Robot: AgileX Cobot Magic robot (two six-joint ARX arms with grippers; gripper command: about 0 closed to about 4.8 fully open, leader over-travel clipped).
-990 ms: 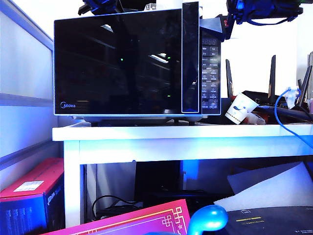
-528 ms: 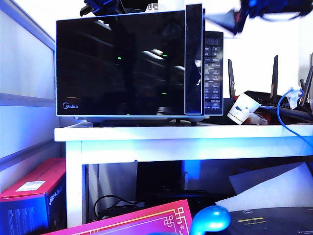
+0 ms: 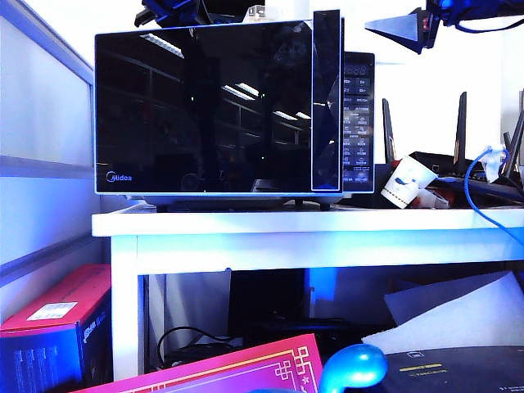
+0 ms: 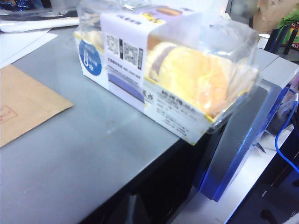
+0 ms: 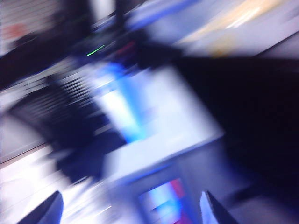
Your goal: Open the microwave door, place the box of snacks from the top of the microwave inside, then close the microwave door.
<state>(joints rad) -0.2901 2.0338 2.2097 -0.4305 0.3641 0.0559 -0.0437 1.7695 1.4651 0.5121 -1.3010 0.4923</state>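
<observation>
The microwave [image 3: 358,123] stands on a white table [image 3: 303,223]. Its glossy black door [image 3: 205,106] sits slightly ajar, the handle strip [image 3: 326,98] standing out in front of the button panel. The box of snacks [image 4: 163,65], a clear tub with yellow cakes and a white label, rests on the grey microwave top [image 4: 84,154]. My left arm [image 3: 172,10] is above the microwave's top left; its fingers do not show. My right gripper [image 5: 131,214] is open and empty, hovering in the air to the upper right of the door [image 3: 397,29]. The right wrist view is blurred.
A brown envelope [image 4: 23,102] lies on the microwave top beside the box. Right of the microwave are a tipped white paper cup [image 3: 405,182], router antennas [image 3: 456,123] and a blue cable [image 3: 471,176]. A red box [image 3: 53,315] sits under the table.
My right gripper has drawn away to the right from the door's upper right corner. The reflections on the door glass have shifted. The left arm has stayed put.
</observation>
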